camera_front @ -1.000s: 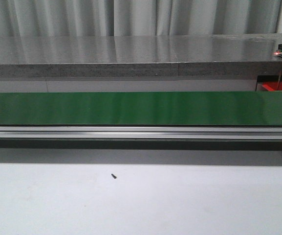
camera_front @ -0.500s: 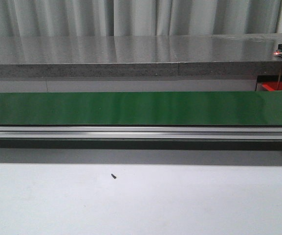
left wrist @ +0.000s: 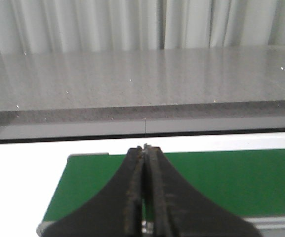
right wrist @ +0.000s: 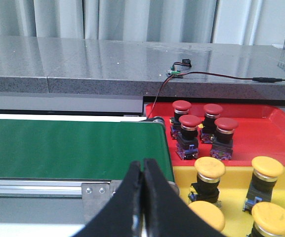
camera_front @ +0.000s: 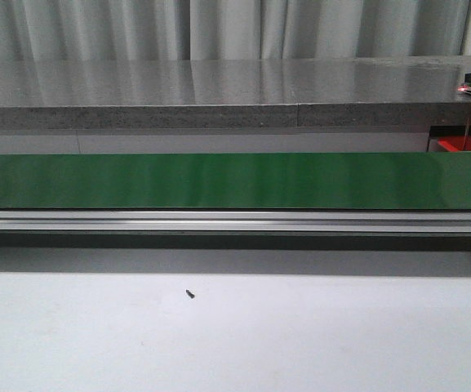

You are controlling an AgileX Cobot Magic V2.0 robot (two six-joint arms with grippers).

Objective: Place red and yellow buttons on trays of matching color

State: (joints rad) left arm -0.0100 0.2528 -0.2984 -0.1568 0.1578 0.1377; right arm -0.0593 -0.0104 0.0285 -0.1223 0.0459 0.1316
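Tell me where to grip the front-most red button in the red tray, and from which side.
Grip the red button by its black body below the mushroom cap, or across the cap's rim, coming straight down from above. It stands upright, and other red buttons crowd close beside and behind it, so a sideways approach would likely bump them. The right gripper is shut and must open first.

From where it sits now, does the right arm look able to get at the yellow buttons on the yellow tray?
Probably yes. The right gripper is shut and empty, and the yellow buttons stand just ahead of it on the yellow tray, with nothing between. It would have to open its fingers first.
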